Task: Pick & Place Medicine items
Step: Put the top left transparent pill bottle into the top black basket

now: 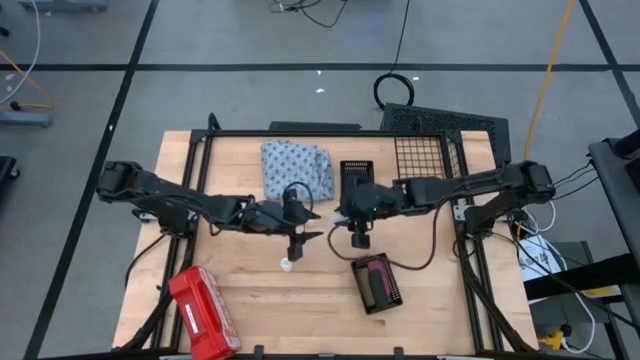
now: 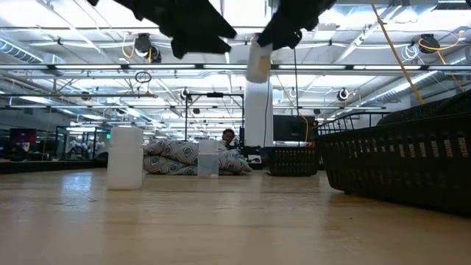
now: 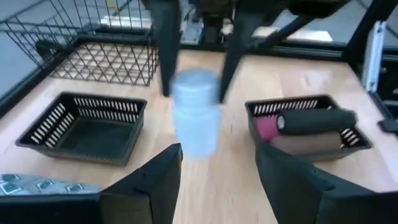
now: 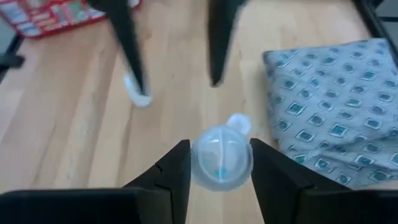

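My right gripper (image 4: 219, 165) is shut on a small white bottle (image 4: 222, 157) with a pale top, held well above the table's middle (image 2: 257, 60). My left gripper (image 3: 217, 177) is open and level, just to the table's left of that bottle (image 3: 196, 118), touching nothing. Two more white bottles (image 2: 125, 157) (image 2: 208, 158) stand upright on the table. The black tube (image 3: 317, 120), pink tube (image 3: 266, 129) and brown tube (image 3: 305, 144) lie in a black basket (image 1: 378, 283). My right gripper pinches the white bottle between its two fingers (image 3: 165, 56), at the pale top (image 3: 196, 84). The fingers come from above, pointing down. The bottle hangs below them, about upright and lifted clear of the table.
A second, empty black basket (image 3: 84, 127) sits at the table's far middle, beside the blue-white cloth (image 1: 297, 167). A red case (image 1: 203, 312) lies at the near left. A large wire basket (image 1: 430, 150) stands at the far right.
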You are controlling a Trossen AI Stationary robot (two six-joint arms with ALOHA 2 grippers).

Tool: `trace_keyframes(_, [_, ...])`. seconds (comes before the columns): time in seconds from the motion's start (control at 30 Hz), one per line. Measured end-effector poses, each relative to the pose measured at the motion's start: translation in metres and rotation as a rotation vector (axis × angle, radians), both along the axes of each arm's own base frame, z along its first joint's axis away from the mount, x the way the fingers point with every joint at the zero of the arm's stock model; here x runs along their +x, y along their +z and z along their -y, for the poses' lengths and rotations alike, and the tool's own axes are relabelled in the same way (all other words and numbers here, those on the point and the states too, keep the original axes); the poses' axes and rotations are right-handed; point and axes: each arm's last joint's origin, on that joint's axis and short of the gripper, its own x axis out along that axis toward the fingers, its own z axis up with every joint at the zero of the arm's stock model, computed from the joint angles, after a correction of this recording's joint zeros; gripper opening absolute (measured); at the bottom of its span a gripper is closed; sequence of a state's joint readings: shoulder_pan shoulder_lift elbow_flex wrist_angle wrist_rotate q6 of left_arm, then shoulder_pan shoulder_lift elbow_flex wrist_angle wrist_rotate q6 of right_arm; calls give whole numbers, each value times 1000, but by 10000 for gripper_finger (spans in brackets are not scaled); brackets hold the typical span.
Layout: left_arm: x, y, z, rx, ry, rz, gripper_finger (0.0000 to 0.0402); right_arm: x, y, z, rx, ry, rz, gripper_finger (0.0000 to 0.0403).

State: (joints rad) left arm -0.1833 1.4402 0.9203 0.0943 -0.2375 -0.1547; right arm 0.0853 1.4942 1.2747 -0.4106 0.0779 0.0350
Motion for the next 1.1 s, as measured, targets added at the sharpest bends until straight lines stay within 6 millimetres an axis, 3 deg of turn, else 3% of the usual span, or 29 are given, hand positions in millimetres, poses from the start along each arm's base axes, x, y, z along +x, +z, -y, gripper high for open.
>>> trace_keyframes(0.27, [-3,6,-1,7,-5,21,218,-11,-7,42,1,-137,-21,128])
trace_keyframes(0.53, [-1,9,0,-27,6,61,215,-24,-40,108,8,-356,5,127])
trace_keyframes(0.7, [-1,10,0,-43,12,66,214,-40,-66,139,24,-480,42,130])
trace_keyframes(0.87, [-1,10,0,-41,11,65,214,-52,-85,148,23,-520,4,131])
trace_keyframes(1.1, [-1,10,0,-33,9,65,214,-55,-87,151,12,-524,-19,131])
